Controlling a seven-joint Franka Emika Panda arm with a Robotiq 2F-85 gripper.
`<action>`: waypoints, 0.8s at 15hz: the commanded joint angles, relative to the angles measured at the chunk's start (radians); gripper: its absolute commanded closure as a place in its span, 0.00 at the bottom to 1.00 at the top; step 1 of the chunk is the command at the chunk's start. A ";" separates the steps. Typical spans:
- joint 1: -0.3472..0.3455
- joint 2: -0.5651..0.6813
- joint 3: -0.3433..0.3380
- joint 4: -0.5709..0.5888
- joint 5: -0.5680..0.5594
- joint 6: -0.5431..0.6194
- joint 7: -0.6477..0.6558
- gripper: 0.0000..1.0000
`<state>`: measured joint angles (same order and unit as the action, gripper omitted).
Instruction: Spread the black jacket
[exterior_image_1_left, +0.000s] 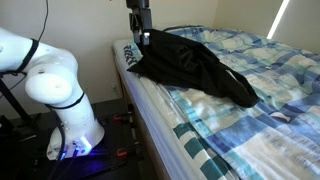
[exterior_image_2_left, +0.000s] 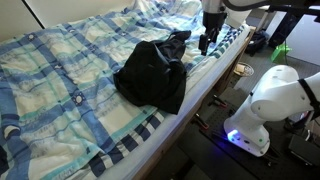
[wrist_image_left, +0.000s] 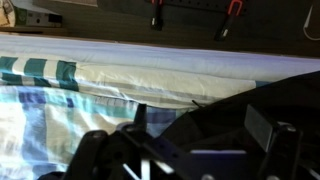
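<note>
The black jacket (exterior_image_1_left: 190, 65) lay bunched in a heap on the bed (exterior_image_1_left: 245, 130) at upper centre, nothing spread yet, the gripper (exterior_image_1_left: 141, 40) at its upper-left edge, open and not gripping.

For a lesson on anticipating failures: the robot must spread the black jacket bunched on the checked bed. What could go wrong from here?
1. The crumpled black fabric jacket lies close to the mattress edge, so a pull that way could drag it off the bed.
2. The gripper is at the jacket's bunched end. How many layers it would catch is unclear, so folds may lift together rather than open.
3. The loose blue checked blanket underneath could get pinched or dragged along.
</note>
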<state>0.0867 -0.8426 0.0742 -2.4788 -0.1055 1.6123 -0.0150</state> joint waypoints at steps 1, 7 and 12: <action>0.047 0.041 0.022 0.015 0.017 0.046 -0.027 0.00; 0.142 0.139 0.039 0.010 0.007 0.195 -0.155 0.00; 0.163 0.268 0.033 -0.001 0.000 0.354 -0.234 0.00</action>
<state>0.2456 -0.6501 0.1066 -2.4852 -0.1017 1.9003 -0.2066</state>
